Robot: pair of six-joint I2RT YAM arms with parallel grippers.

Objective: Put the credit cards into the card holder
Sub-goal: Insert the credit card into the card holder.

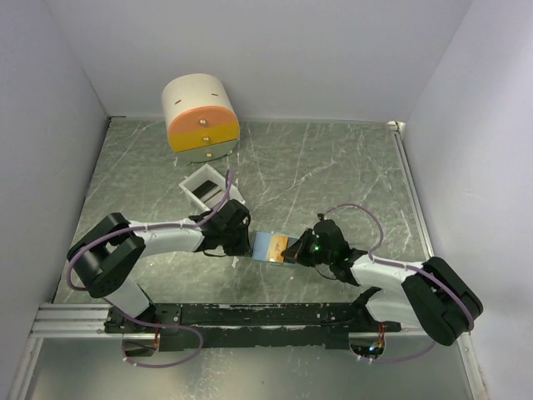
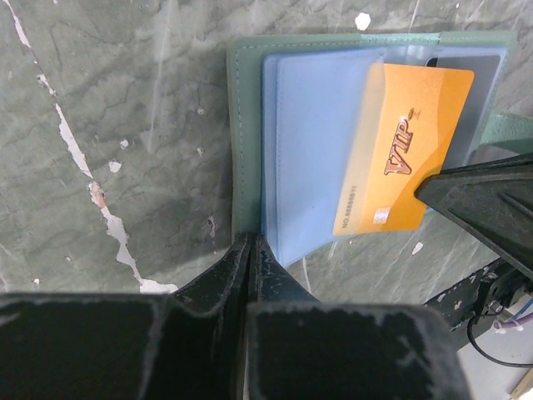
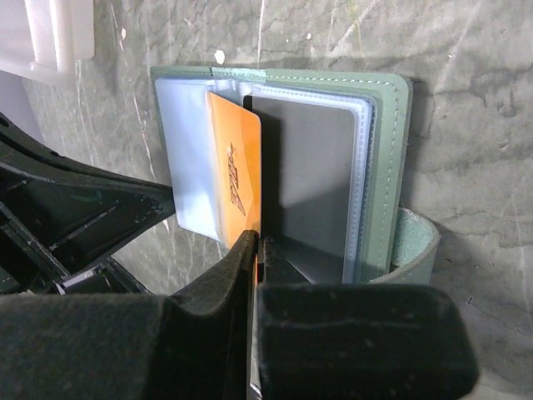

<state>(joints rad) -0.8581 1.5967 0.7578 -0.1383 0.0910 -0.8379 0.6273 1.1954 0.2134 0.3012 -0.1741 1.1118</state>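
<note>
The card holder (image 1: 266,244) lies open on the table between the arms, grey-green outside and pale blue inside. My left gripper (image 2: 251,240) is shut on its left edge (image 2: 243,158). My right gripper (image 3: 261,242) is shut on the near edge of the orange-yellow credit card (image 3: 236,171). The card's far part sits under a clear sleeve (image 2: 408,150). A dark card (image 3: 312,187) lies in the sleeve of the right half of the holder (image 3: 388,158). In the top view the left gripper (image 1: 247,239) and the right gripper (image 1: 297,249) flank the holder.
A white open-topped box (image 1: 202,187) stands just behind the left gripper and also shows in the right wrist view (image 3: 52,33). A cream cylinder with orange and yellow drawers (image 1: 201,117) stands at the back left. The holder's strap (image 3: 416,242) curls up at its right side.
</note>
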